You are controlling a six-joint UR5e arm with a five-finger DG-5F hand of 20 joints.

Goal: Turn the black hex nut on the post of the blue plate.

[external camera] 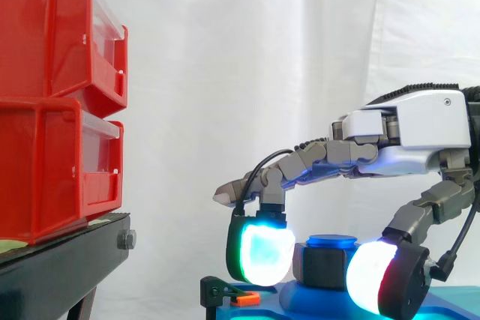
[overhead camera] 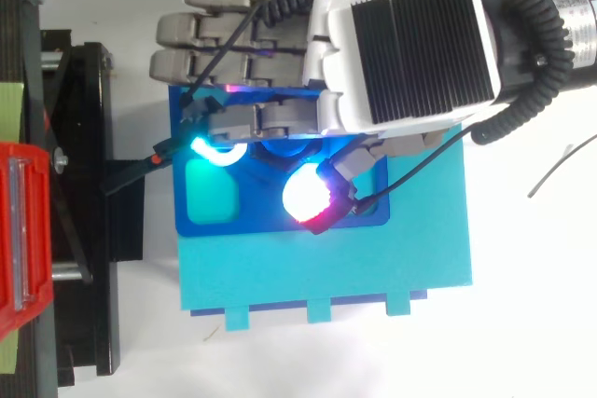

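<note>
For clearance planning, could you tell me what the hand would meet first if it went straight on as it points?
Likely the lower red bin on the black stand: the hand points at it in the side view. From above the bin sits offset, so it might miss.

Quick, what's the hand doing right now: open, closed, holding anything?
Hand: closed on the black hex nut, with its fingers and thumb pinching the nut from opposite sides.
</note>
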